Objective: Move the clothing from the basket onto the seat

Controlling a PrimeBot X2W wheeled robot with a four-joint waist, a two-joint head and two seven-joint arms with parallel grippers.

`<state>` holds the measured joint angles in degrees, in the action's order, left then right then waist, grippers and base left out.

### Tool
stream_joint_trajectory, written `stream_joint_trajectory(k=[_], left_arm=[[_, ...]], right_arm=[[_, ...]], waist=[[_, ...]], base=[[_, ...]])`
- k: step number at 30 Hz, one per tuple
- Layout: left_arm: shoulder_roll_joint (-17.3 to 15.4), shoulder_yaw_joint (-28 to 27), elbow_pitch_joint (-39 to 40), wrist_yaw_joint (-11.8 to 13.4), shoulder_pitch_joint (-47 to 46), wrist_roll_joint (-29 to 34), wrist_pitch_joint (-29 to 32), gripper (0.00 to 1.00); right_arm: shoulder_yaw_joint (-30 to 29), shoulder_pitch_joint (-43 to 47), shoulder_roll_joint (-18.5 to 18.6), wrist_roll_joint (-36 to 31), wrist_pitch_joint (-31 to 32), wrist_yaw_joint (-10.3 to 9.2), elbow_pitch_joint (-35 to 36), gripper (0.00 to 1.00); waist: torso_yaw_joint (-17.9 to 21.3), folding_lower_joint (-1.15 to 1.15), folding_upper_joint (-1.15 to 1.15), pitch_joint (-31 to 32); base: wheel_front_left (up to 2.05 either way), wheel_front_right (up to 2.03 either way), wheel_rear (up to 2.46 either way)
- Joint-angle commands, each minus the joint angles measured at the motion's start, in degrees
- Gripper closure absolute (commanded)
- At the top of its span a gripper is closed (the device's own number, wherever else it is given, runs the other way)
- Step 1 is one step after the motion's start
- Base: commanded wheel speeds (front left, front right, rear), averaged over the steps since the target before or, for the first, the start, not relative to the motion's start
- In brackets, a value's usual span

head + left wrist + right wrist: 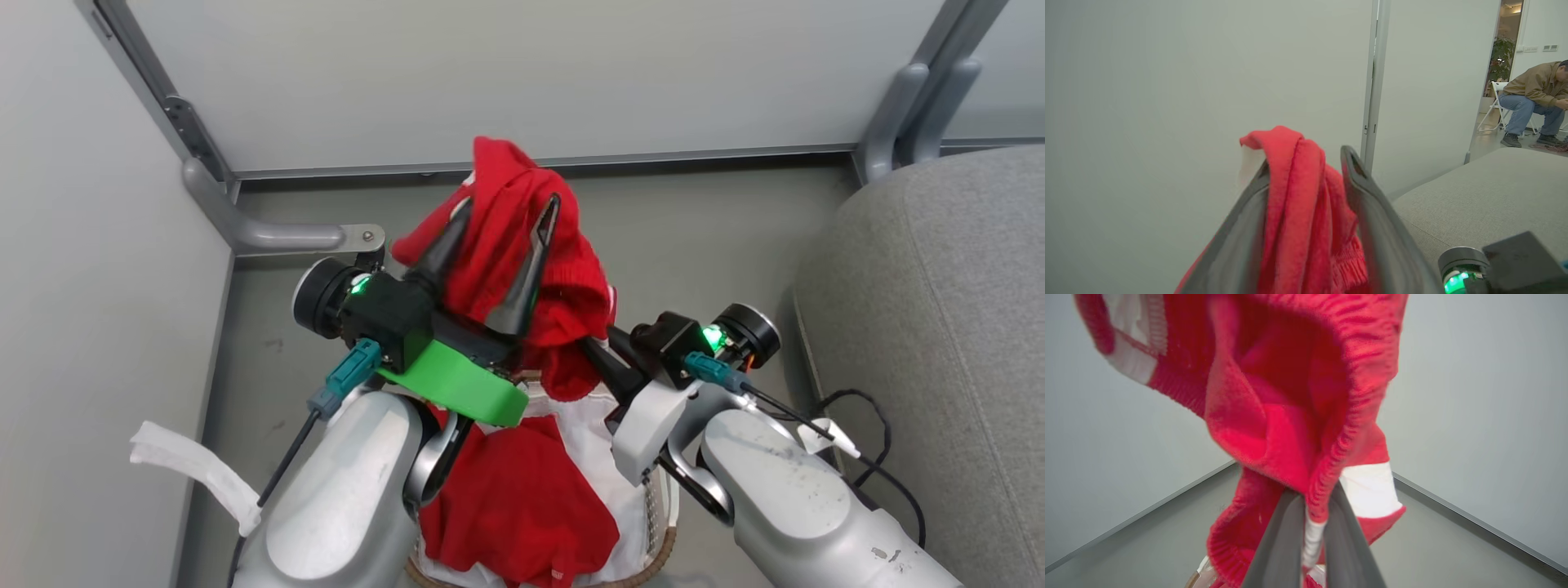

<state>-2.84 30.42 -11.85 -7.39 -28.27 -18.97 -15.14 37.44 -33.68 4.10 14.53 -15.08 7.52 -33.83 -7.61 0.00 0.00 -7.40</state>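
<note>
The red clothing with white panels hangs bunched above the basket, and more red fabric lies inside on the white liner. My left gripper points up with a thick fold of the clothing between its opening fingers and draped over their tips. My right gripper sits lower right, partly buried in the fabric. In the right wrist view this gripper pinches a ribbed hem of the clothing. The grey seat lies to the right, apart from both grippers.
Grey partition walls with metal posts close the back and left. A black cable hangs beside my right arm near the seat. A white strip hangs at lower left. A person sits on a chair far beyond the seat.
</note>
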Motion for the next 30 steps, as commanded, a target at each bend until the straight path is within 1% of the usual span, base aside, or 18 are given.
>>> stream_joint_trajectory(k=[1,4,7,9,10,11,17,20,23,28,30], left_arm=[[-0.1,-0.5,-0.5,-0.1,0.3,0.9,0.0,0.0],[-0.1,-1.8,-1.3,-0.1,1.2,2.3,0.0,0.0],[-0.1,-2.1,-2.7,-0.1,2.2,3.0,0.0,0.0],[-0.2,-2.5,-3.2,-0.1,2.5,3.5,0.0,0.0],[-0.3,-2.9,-3.6,-0.1,3.3,3.7,0.0,0.0],[-0.4,-3.1,-3.7,-0.1,3.6,4.0,0.0,0.0],[-1.0,-4.0,-4.1,-0.1,5.1,4.0,0.0,0.0],[-1.0,-3.8,-4.2,-0.1,5.5,3.8,0.0,0.0],[-1.0,-4.5,-3.6,-0.1,6.0,3.4,0.0,0.0],[-1.2,-3.8,-3.8,-0.1,6.0,3.8,0.0,0.0],[-1.3,-3.5,-3.6,-0.1,5.2,3.7,0.0,0.0]], right_arm=[[-0.7,0.7,0.2,-0.5,-0.1,-0.06,1.0,1.0],[-2.0,1.8,0.2,-0.7,-0.1,-0.06,2.9,1.0],[-3.3,3.4,0.5,-0.9,-0.1,-0.06,5.4,1.0],[-3.9,4.6,1.0,-0.9,-0.1,-0.06,7.1,1.0],[-4.5,5.8,1.7,-0.8,-0.1,-0.07,8.7,1.0],[-4.9,6.6,2.1,-0.6,-0.1,-0.07,9.5,1.0],[-7.4,9.7,3.3,-0.1,-0.1,-0.07,13.6,1.0],[-9.2,11.2,3.8,-0.3,-0.1,-0.07,15.0,1.0],[-11.8,12.6,3.5,-0.6,-0.1,-0.07,16.2,1.0],[-14.5,13.8,2.8,-1.3,-0.1,-0.07,17.8,1.0],[-16.8,13.1,2.9,-1.7,-0.1,-0.07,18.4,1.0]], waist=[[1.4,0.0,0.0,-0.1],[4.3,0.0,0.0,-0.1],[8.7,0.0,0.0,0.0],[12.2,0.0,0.0,0.0],[16.0,0.0,0.0,-0.2],[18.1,0.0,0.0,-0.3],[28.2,0.0,0.0,-0.7],[31.4,0.0,0.0,-0.8],[34.1,0.0,0.0,-1.3],[36.6,0.0,0.0,-3.2],[37.1,0.0,0.0,-4.5]], base=[[0.0,0.0,0.0],[0.0,0.0,0.0],[0.0,0.0,0.0],[0.0,0.0,0.0],[0.0,0.0,0.0],[0.0,0.0,0.0],[0.0,0.0,0.0],[0.0,0.0,0.0],[0.0,0.0,0.0],[0.0,0.0,0.0],[0.0,0.0,0.0]])
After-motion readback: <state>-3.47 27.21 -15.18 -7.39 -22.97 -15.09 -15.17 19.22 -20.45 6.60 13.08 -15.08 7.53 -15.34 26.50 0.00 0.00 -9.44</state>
